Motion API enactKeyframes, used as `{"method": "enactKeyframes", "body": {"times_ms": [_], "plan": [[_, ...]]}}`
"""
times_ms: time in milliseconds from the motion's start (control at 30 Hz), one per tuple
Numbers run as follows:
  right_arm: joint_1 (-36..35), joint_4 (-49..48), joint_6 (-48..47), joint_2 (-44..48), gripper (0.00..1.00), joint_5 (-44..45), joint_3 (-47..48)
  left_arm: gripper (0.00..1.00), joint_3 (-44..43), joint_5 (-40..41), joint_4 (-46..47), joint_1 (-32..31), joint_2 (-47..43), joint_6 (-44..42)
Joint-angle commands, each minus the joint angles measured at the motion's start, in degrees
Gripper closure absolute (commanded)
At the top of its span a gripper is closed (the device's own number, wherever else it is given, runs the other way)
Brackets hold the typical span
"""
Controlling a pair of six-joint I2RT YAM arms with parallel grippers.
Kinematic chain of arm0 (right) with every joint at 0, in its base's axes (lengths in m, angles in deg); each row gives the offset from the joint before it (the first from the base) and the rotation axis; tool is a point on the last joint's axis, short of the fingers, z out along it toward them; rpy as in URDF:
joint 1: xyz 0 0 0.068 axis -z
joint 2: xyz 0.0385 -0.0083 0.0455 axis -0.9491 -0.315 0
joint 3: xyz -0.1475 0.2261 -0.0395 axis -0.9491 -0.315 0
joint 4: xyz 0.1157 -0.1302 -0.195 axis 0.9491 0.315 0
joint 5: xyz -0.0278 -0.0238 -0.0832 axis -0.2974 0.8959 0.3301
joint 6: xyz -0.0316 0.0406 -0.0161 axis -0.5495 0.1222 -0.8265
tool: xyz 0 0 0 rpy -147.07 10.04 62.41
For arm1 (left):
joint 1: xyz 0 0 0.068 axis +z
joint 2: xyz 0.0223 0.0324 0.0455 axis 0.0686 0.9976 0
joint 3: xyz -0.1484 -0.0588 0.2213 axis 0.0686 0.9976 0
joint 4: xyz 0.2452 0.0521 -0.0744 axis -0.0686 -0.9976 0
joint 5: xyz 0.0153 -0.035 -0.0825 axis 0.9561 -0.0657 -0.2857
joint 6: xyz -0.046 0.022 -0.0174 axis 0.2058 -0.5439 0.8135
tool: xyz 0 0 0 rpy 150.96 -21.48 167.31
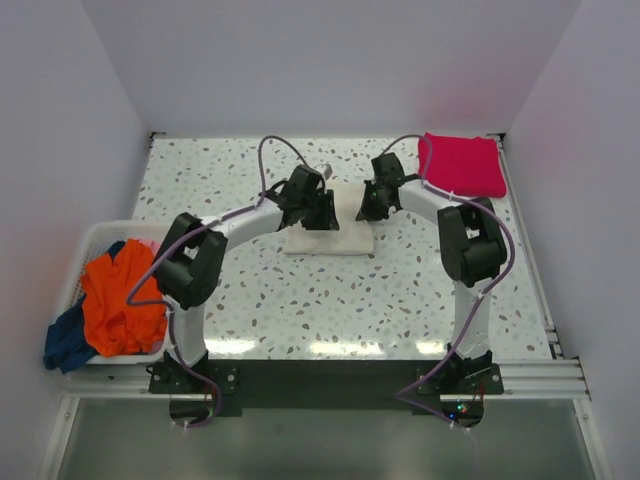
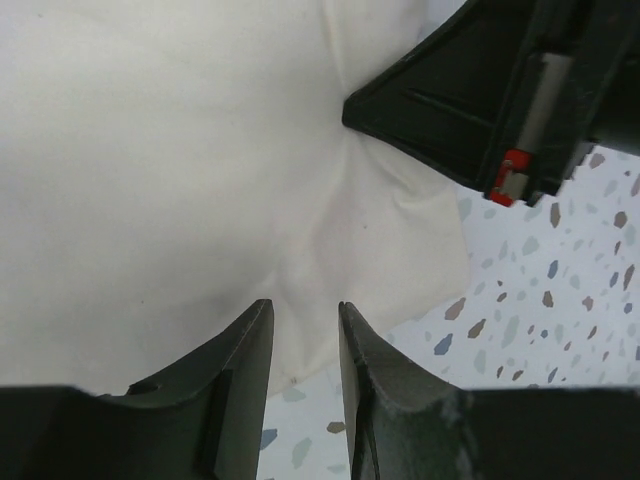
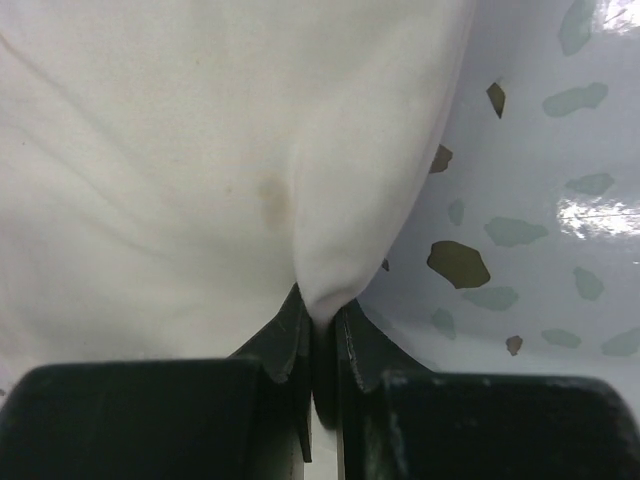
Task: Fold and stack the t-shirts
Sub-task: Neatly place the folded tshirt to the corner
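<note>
cream t-shirt folded at desk centre. we see right hand clamped on its edge; left hand half apart above cloth, holding nothing. magenta t-shirt lies at far right corner.

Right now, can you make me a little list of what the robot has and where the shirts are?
Middle of table: cream soft cloth t-shirt
Left jaws: part open and empty above it
Right jaws: pinched shut on its side
Far right corner: magenta-red cloth t-shirt, folded
White slatted basket: orange cloth t-shirt, dark blue cloth hanging out
</note>
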Motion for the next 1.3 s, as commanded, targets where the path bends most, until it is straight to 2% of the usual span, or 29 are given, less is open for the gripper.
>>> {"method": "enactKeyframes", "body": {"times_ms": [0,367,667,733,1000,1167,1267], "plan": [[0.61,4.92,-3.99,1.7,1.0,7.2,1.36,0.63,-3.32,1.73,-2.36,0.75,-7.75,-2.03],[1.93,13.52,-6.63,-2.07,1.0,15.36,10.92,0.63,-1.39,0.68,-4.56,3.13,-15.14,-2.56],[2.19,23.54,-11.2,-7.78,1.0,27.41,25.59,0.63,0.89,0.33,-6.49,3.92,-20.41,-4.32],[2.28,25.38,-11.56,-8.57,1.0,32.94,27.8,0.63,2.03,0.33,-6.85,3.83,-21.38,-4.76],[2.63,25.74,-19.11,-11.12,1.0,42.44,37.12,0.63,6.51,0.24,-8.25,5.67,-25.78,-6.95],[3.16,26.01,-24.37,-15.16,1.0,49.82,46.08,0.63,7.92,-0.99,-8.52,7.52,-26.39,-8.01],[3.34,23.03,-29.11,-17.01,1.0,52.37,48.64,0.63,8.8,-1.17,-8.87,8.22,-26.74,-8.71]]}}
